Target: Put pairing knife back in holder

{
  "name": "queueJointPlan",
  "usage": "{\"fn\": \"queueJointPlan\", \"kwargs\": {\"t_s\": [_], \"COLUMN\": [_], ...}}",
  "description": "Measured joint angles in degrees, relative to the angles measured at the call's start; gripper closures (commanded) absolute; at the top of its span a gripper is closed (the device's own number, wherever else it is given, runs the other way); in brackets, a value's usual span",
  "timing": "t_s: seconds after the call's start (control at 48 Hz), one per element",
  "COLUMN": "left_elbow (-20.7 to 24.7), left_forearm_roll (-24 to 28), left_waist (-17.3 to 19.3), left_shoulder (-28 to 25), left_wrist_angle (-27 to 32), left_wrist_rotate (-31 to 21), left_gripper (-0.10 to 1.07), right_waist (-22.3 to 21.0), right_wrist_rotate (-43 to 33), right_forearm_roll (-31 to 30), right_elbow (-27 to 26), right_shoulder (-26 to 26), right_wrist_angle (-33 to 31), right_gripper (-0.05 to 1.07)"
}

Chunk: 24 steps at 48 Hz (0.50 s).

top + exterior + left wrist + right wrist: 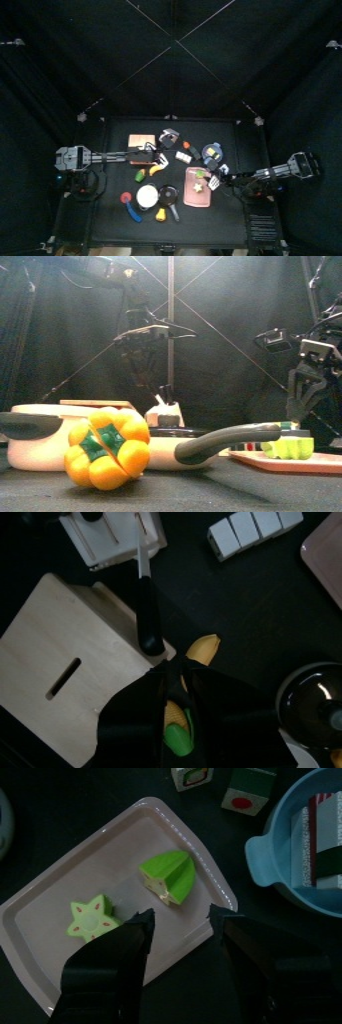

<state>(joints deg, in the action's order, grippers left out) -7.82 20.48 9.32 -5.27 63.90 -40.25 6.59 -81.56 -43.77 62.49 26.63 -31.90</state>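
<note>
The small black table (120, 225) carries a light wooden holder (60, 677) lying flat near its far left side, a pink tray (60, 973) toward the right, and a pale pan with a dark handle (40, 446) in front. A yellow toy pepper (107, 448) sits at the front edge, and a blue bowl (301, 843) lies just beside the tray.

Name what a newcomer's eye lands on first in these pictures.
In the front view, the yellow toy pepper stands nearest, before a cream pot with a dark handle. The left wrist view shows the paring knife held up in the left gripper, its blade at the white knife block. Below the open right gripper, a pink tray holds a green star.
</note>
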Motion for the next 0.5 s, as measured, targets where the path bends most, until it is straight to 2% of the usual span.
{"fn": "queueJointPlan", "kwargs": {"t_s": [0.5], "left_elbow": [1.05], "left_forearm_roll": [2.81], "left_waist": [2.55], "left_shoulder": [-1.14], "left_wrist_angle": [-1.41], "left_wrist_rotate": [0.09], "left_gripper": [0.36], "right_waist": [-0.09], "right_wrist_rotate": [0.0], "right_forearm_roll": [0.09], "right_elbow": [0.0], "right_shoulder": [-0.35], "right_wrist_angle": [0.18], "right_gripper": [0.19]}}
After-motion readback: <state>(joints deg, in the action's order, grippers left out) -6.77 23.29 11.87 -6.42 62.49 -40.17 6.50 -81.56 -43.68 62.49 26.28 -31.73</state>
